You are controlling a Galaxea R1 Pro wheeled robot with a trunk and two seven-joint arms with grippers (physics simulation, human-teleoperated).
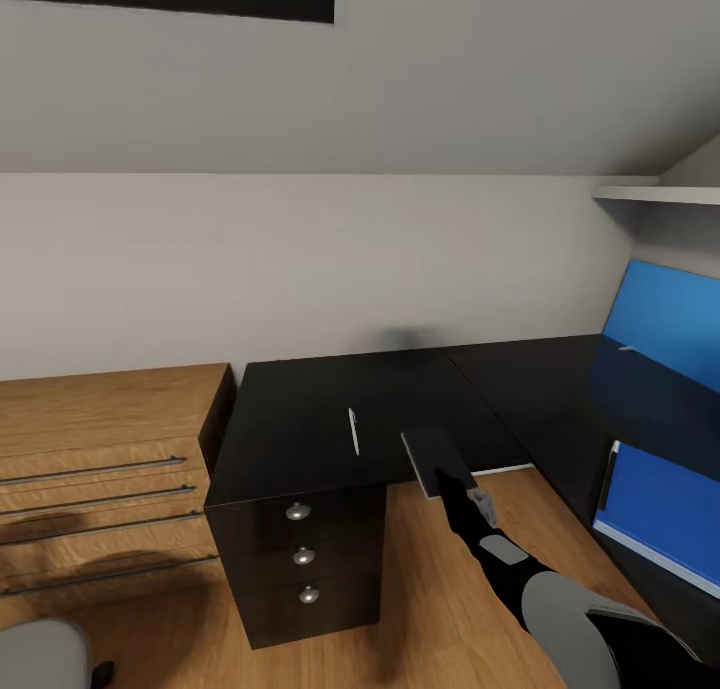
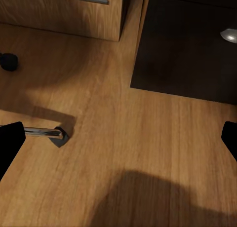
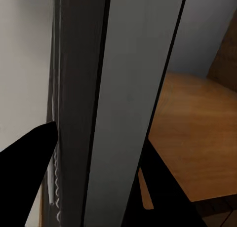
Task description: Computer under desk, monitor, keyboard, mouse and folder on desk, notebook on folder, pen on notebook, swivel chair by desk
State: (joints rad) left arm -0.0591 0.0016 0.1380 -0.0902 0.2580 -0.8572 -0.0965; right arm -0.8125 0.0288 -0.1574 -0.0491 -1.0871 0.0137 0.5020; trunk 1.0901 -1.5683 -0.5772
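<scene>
The right arm reaches from the head view's lower right toward 11 o'clock, grey forearm and black wrist stretched forward, its right gripper (image 1: 455,484) clamped on the notebook (image 1: 437,459), one finger on each face. The left gripper (image 2: 118,138) points down, its black fingertips (image 2: 9,138) spread wide apart with nothing between them.

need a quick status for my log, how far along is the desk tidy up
Done: the folder looks set on the desk, at its right wing. In hand: the right gripper holds the notebook at the desk's front edge. Left: notebook onto folder, then the pen, lying loose on the desk, on top.
</scene>
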